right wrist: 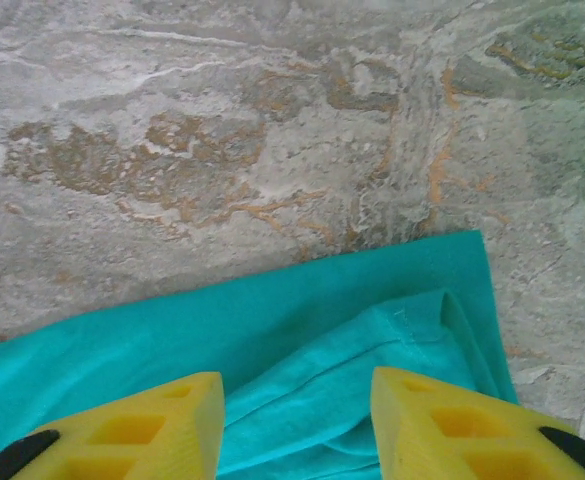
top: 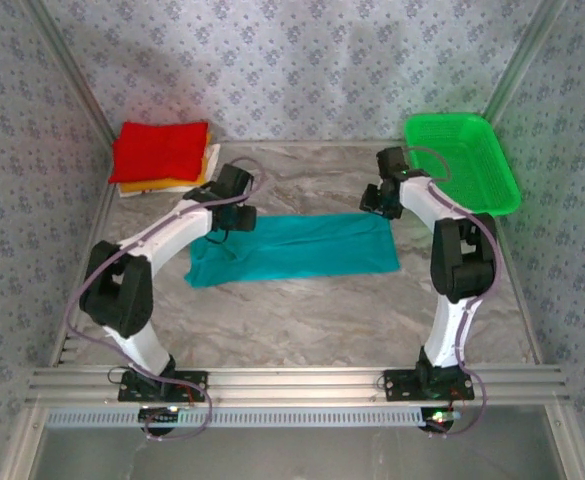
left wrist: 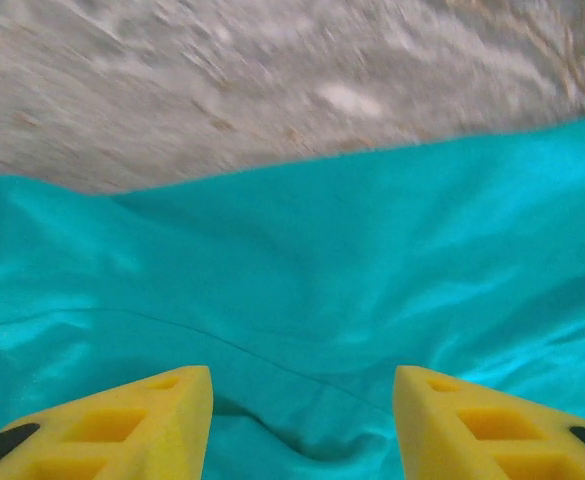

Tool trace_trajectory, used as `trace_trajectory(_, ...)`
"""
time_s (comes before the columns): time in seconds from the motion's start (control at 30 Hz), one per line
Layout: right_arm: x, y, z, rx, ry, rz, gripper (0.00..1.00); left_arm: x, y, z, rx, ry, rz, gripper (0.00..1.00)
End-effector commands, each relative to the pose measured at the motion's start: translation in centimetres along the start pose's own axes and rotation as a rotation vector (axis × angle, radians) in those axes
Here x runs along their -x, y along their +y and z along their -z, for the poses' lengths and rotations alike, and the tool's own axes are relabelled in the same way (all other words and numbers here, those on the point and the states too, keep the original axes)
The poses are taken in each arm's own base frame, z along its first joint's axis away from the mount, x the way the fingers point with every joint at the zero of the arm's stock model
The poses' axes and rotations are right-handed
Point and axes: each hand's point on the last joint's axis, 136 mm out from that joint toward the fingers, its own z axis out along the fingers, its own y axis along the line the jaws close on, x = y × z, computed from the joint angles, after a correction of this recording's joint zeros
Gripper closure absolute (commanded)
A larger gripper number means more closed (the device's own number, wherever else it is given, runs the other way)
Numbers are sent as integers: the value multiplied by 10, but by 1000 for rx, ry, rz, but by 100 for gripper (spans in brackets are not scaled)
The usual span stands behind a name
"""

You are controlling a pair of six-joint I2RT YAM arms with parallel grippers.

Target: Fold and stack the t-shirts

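Observation:
A teal t-shirt lies folded into a long strip across the middle of the table. My left gripper hovers over its far left corner, jaws open, with the wrinkled teal cloth below the yellow fingers and nothing between them. My right gripper hangs over the strip's far right corner, also open; beneath its fingers the teal cloth shows a folded hem. A stack of folded t-shirts, red on top of orange-yellow and white, rests at the back left.
A bright green mesh basket stands at the back right, close to the right arm. The marble tabletop lies bare in front of the teal strip. Patterned walls close in the back and both sides.

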Motion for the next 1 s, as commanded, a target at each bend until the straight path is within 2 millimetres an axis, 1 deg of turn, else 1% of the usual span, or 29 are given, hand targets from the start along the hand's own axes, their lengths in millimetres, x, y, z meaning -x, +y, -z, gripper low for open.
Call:
trace_trajectory(0.0,-1,-22,-8,-110,54,-12,53,-27,-8,-9,-26,76,-35,52)
trace_trajectory(0.03,0,-23,-12,-118,69,-14,53,-36,-6,-12,-23,95,-25,54)
trace_trajectory(0.1,3,-24,-20,-139,96,-16,53,-60,-2,-17,-8,148,-4,57)
trace_trajectory(0.17,5,-22,-26,-146,95,-16,53,-81,3,-15,17,185,4,58)
trace_trajectory(0.23,6,-19,-30,-145,95,-14,57,-98,6,-9,37,212,22,59)
trace_trajectory(0.33,5,-21,-38,-153,102,-17,69,-117,0,0,25,235,58,60)
trace_trajectory(0.4,5,-22,-38,-158,102,-16,81,-124,-1,9,29,233,81,60)
trace_trajectory(0.47,6,-23,-34,-163,90,-19,90,-121,0,18,33,202,94,60)
trace_trajectory(0.53,9,-23,-28,-161,75,-20,96,-108,1,30,27,154,110,60)
trace_trajectory(0.57,11,-23,-23,-161,66,-19,100,-97,-2,39,9,118,110,60)
trace_trajectory(0.63,14,-23,-13,-164,48,-16,100,-73,-6,58,-22,42,108,60)
trace_trajectory(0.7,16,-24,-1,-165,30,-17,100,-54,-3,71,-39,-13,117,57)
trace_trajectory(0.77,15,-26,9,-161,10,-22,100,-45,5,75,-48,-29,144,57)
trace_trajectory(0.8,13,-27,14,-158,2,-28,100,-42,8,73,-54,-31,157,57)
trace_trajectory(0.9,5,-32,23,-155,-7,-36,100,-44,18,63,-42,-17,176,57)
trace_trajectory(0.97,0,-37,29,-158,-9,-44,100,-48,19,57,-35,1,162,56)
